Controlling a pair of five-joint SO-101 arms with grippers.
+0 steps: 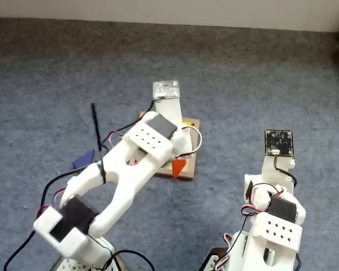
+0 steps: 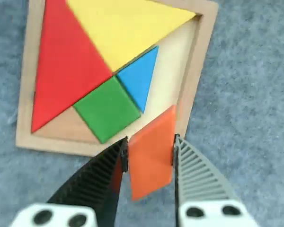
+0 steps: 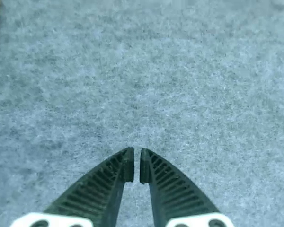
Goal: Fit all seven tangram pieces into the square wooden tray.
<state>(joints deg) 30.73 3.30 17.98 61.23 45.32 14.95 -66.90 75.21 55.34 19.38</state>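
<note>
Tangram tray [image 1: 190,169] lies mid-table on the grey carpet [image 1: 260,73] in the high view. It is mostly hidden under the left arm [image 1: 130,169], and the orange piece [image 1: 178,166] pokes out at its near corner. A dark blue piece [image 1: 85,160] (one of the set, by the look of it) lies on the carpet well apart from the tray. The right arm [image 1: 274,217] sits off to the side.

In the left wrist view, the left gripper [image 2: 150,146] has the orange piece pinched across its two long edges. The piece straddles the tray's rim, with one corner over the bare wood beside the blue triangle [image 2: 139,78]. The red triangle [image 2: 61,61], yellow triangle [image 2: 128,28] and green square [image 2: 106,109] lie flat inside.

I'd judge the piece thin, stiff and light, with smooth painted faces. It is likely to twist or slip if squeezed off-centre, so gripping the parallel edges near the middle seems the sound hold.

In the right wrist view, the right gripper [image 3: 136,165] carries nothing. Its fingers are drawn together to a sliver of a gap above the carpet.
</note>
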